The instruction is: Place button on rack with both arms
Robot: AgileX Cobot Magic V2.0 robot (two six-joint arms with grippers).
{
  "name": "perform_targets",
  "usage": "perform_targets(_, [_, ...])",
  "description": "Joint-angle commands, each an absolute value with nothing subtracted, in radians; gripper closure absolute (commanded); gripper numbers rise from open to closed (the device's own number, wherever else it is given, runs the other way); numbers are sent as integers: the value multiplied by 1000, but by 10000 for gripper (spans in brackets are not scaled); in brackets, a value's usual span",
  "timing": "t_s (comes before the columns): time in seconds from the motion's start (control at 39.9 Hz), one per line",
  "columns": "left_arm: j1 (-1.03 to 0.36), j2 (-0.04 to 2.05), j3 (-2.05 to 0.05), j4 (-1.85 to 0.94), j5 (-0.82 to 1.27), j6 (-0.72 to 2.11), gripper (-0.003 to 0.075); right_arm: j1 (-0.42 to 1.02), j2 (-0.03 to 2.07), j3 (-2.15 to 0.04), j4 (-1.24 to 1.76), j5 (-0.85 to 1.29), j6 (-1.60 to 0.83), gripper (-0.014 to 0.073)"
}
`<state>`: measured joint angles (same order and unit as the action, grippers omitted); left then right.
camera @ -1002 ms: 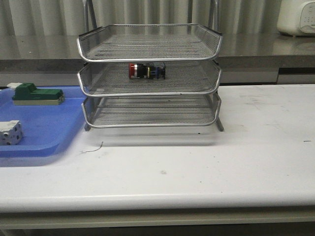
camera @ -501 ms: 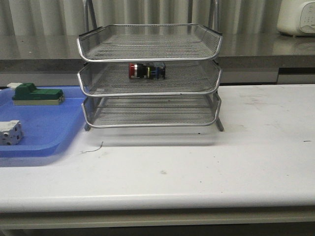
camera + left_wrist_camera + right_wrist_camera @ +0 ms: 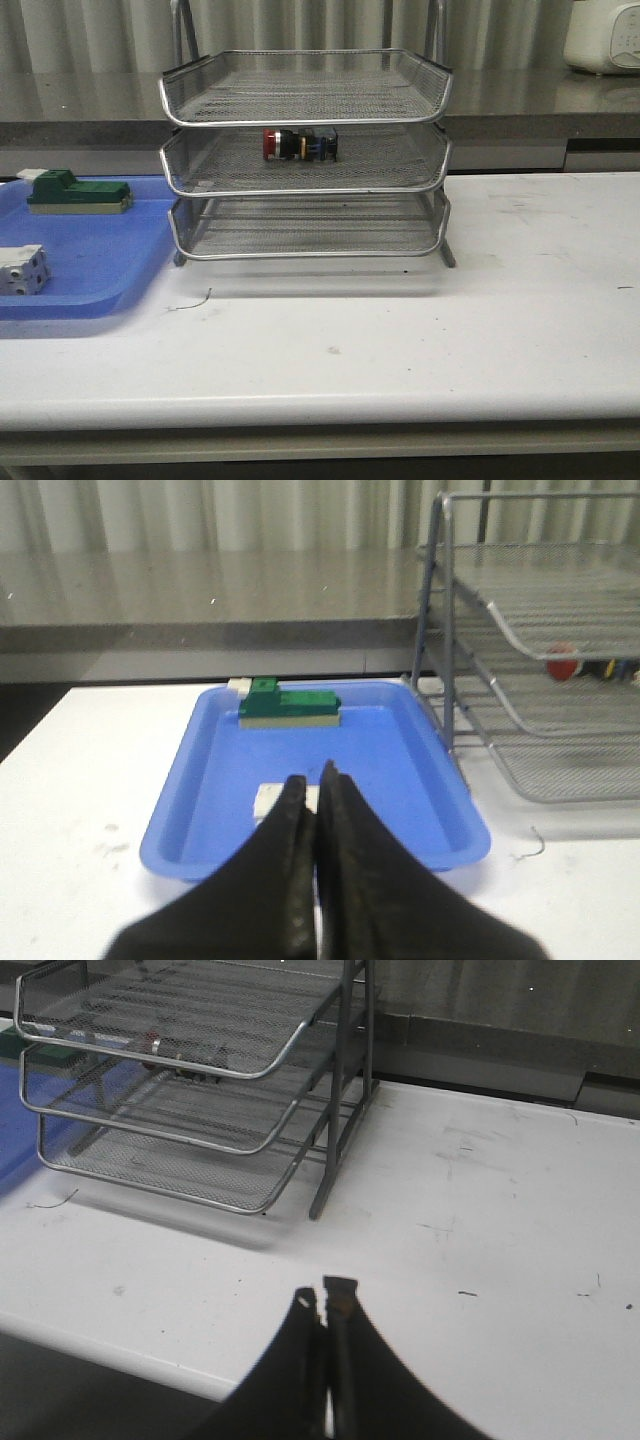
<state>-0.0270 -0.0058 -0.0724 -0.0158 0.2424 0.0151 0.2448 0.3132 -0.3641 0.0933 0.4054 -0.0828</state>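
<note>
Rack (image 3: 305, 120): silver wire mesh in a fine grid pattern, bright chrome rims and grey uprights. Button (image 3: 298, 145), on the rack's middle tier: red head, black body, with blue and yellowish bands toward its far end. Tray (image 3: 90, 270), just left of the rack: solid blue. Block (image 3: 78, 192) at the tray's back: dark green top over a cream base. Block (image 3: 22, 270) at the tray's front left: white and grey. Table (image 3: 400, 340) under the rack: white with small dark scuffs. Counter (image 3: 80, 100) behind the rack: mottled grey. Grippers (image 3: 315, 810) (image 3: 325, 1310): matte black.
</note>
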Motion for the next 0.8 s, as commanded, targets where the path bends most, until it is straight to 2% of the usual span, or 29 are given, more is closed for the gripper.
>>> perform_targets(0.0, [3, -29, -47, -11, 107, -7, 739, 240, 318, -387, 95, 326, -78, 653])
perform_targets(0.1, [9, -29, 21, -11, 28, -7, 739, 240, 318, -387, 95, 326, -78, 653])
perform_targets(0.78, [9, -29, 17, -11, 46, -7, 739, 240, 318, -387, 95, 326, -78, 653])
